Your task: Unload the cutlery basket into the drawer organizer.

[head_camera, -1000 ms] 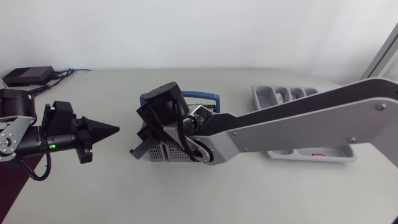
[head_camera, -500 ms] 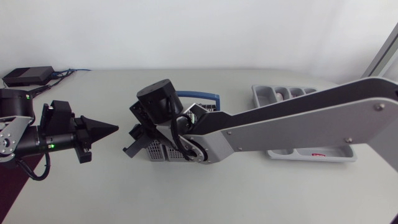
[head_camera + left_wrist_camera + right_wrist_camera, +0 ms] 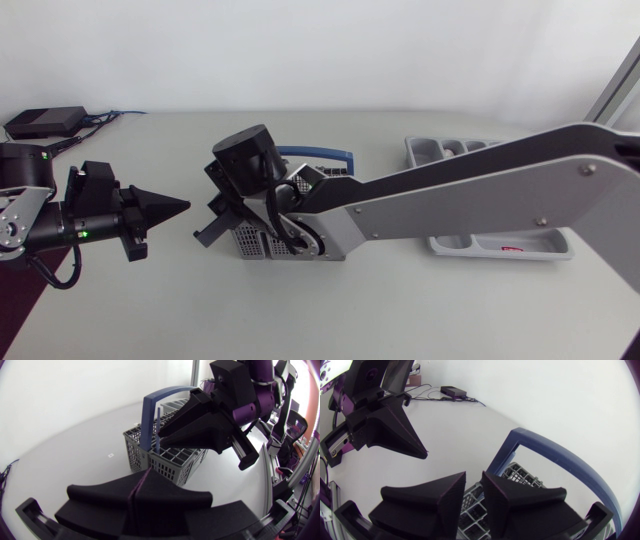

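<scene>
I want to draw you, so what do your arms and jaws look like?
My right arm is a long silver-grey link with black joints, small screws and black cables at the wrist. My left arm is mostly black, with a tiny green light and a looping black cable. Both end in matte black, wedge-shaped jaws.

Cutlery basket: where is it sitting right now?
Head view, table centre: the cutlery basket sits under the right gripper, between the left gripper and the drawer organizer.
</scene>
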Tool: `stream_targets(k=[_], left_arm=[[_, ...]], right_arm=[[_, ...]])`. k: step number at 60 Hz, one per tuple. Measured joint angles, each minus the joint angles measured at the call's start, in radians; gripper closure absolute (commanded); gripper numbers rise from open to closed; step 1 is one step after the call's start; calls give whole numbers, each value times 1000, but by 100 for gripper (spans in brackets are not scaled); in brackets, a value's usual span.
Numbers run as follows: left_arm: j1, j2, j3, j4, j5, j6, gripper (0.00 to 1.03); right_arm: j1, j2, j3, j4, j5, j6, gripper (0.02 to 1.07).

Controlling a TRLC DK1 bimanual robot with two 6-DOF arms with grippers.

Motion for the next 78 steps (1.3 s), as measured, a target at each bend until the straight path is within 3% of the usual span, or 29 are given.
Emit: stream_targets(k=[43,51,66,78], left_arm=[[0,19,0,8,0,0,87],[0,19,0,13,0,0,87],[15,44,0,35,14,0,87],[28,63,0,42,22,1,87]], right_arm=[[-19,-18,-44,0,-20,16,101],[-26,-27,-71,20,-18,16,71],[-36,-31,-103,81,-16,16,70],[-40,-31,-103,114,-16,16,52]])
